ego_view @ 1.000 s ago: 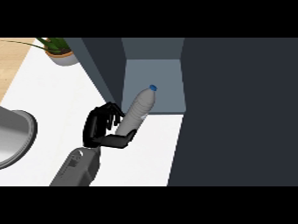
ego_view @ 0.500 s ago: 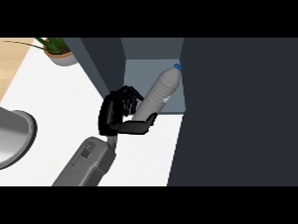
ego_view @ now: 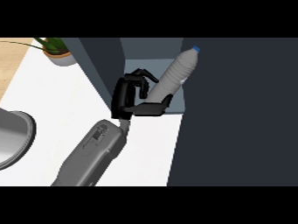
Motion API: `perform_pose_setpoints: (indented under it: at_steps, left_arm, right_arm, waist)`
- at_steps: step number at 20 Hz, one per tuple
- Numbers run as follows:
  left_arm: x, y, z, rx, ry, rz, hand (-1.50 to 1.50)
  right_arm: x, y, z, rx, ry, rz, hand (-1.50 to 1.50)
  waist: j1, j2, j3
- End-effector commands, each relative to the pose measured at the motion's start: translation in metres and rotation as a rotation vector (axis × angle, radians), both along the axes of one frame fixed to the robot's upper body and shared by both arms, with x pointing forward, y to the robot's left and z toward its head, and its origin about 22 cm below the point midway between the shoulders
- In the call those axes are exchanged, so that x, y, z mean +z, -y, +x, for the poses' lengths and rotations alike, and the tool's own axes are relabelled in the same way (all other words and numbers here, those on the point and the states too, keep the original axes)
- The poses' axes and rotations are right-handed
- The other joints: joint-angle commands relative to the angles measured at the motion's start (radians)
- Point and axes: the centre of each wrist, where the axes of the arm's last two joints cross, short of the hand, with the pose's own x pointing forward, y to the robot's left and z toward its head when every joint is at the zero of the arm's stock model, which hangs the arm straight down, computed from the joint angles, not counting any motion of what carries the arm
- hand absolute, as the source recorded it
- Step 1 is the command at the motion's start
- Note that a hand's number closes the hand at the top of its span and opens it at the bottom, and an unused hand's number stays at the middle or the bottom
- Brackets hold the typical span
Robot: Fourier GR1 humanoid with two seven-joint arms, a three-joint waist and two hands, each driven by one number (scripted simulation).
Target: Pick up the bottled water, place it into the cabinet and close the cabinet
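Note:
The bottled water (ego_view: pixel 172 75) is a clear bottle with a blue cap. It is tilted, cap toward the far right, inside the cabinet's open compartment (ego_view: pixel 152 49). My left hand (ego_view: pixel 126 95) is shut on its lower part, fingers over the far side and thumb under the near end. The hand is at the compartment's mouth, beside the dark left wall (ego_view: pixel 102 65). A large dark panel (ego_view: pixel 248 113), apparently the cabinet's open door, fills the right side. My right hand shows nowhere.
The white counter (ego_view: pixel 54 100) stretches left of the cabinet. A big grey round vessel (ego_view: pixel 3 142) sits at the left edge. A potted plant (ego_view: pixel 57 53) stands at the far left, next to the cabinet's corner.
My left hand has carried the bottle forward and to the right, from the counter in front of the cabinet into the compartment. The bottle leans about as much as a second ago.

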Motion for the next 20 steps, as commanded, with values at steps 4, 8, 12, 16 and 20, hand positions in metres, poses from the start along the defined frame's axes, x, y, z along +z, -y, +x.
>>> perform_pose_setpoints:
  at_steps: [4, 8, 12, 16, 20]
  left_arm:
    - [0.007, 0.011, 0.027, 0.065, -0.085, -0.017, 1.5]
    - [-0.001, 0.006, 0.035, 0.118, -0.103, 0.004, 1.5]
    - [-0.013, 0.002, 0.04, 0.2, -0.117, 0.033, 1.5]
    - [-0.014, 0.002, 0.049, 0.237, -0.109, 0.108, 1.5]
    - [-0.002, -0.003, 0.071, 0.292, -0.092, 0.171, 1.5]
  right_arm:
    - [0.021, 0.009, -0.022, 0.006, 0.043, -0.006, -1.5]
    - [0.018, 0.022, -0.013, -0.017, 0.033, 0.021, -1.5]
    - [0.02, 0.018, -0.027, 0.002, 0.032, 0.013, -1.5]
    - [0.005, 0.019, -0.019, -0.01, 0.04, 0.009, -1.5]
    - [-0.001, 0.015, -0.014, 0.017, 0.036, 0.0, -1.5]
  waist:
    - [-0.018, 0.004, -0.001]
    - [-0.01, 0.005, 0.0]
    - [-0.026, 0.005, 0.0]
    - [-0.026, 0.006, 0.0]
    - [-0.036, 0.013, 0.0]
